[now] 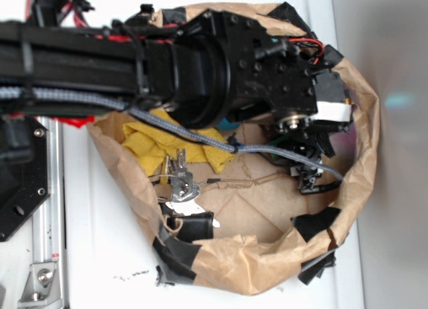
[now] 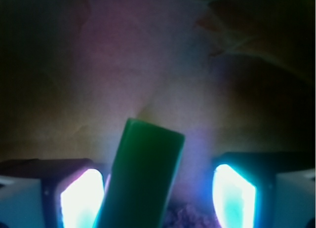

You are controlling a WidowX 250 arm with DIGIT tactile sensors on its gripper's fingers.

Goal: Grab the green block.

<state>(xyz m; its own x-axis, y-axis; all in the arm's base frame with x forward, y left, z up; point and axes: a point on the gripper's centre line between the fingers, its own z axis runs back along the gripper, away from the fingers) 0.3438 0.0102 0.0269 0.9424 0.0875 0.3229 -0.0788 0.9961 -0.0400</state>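
Observation:
In the wrist view the green block (image 2: 143, 173) stands between my gripper's (image 2: 158, 191) two glowing pads. It tilts slightly and lies close against the left pad (image 2: 81, 198), with a clear gap to the right pad (image 2: 234, 196). The jaws stand wide and are not closed on it. In the exterior view my gripper (image 1: 309, 170) reaches down inside the brown paper bag (image 1: 364, 142) at its right side. The arm and gripper hide the block there.
Inside the bag lie a yellow cloth (image 1: 157, 143), a bunch of keys (image 1: 179, 183) and a small black object (image 1: 195, 226). Black tape patches the bag's rim (image 1: 314, 222). A grey cable (image 1: 200, 136) crosses over the bag. A metal rail (image 1: 50, 215) runs along the left.

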